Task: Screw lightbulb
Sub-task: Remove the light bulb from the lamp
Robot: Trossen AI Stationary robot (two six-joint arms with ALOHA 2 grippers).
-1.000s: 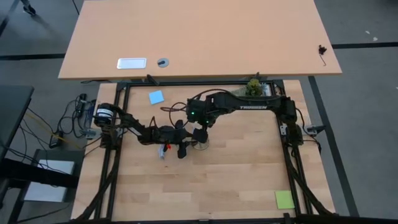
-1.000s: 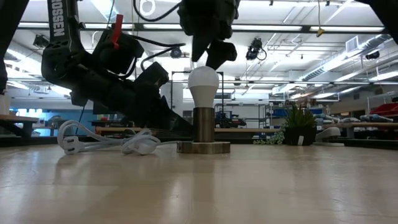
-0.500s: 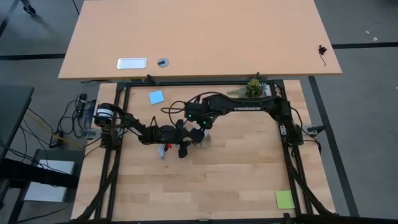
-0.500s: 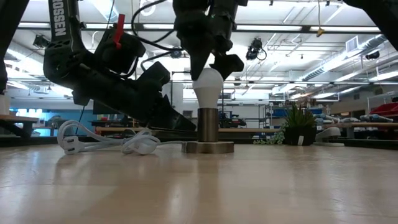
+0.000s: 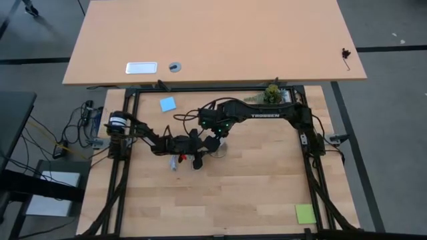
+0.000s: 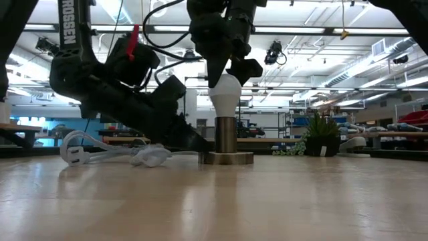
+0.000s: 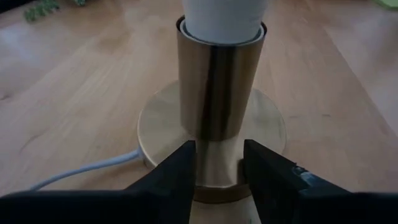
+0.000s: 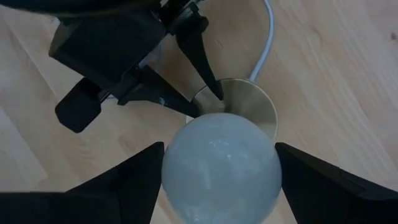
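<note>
From overhead, the lightbulb's socket stand (image 5: 217,151) is mostly covered by both arms, and the bulb itself cannot be picked out. In the left wrist view the lightbulb (image 7: 222,18) is cut off above its neck. The right tool (image 8: 217,163) hides part of the bulb's top.

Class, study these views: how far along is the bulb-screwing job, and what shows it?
Done: the lightbulb sits upright in the brass socket. In hand: the right gripper has a finger on each side of the bulb's top, while the left gripper is still open near the socket stem at the base. Left: whether it is fully screwed home cannot be judged.
</note>
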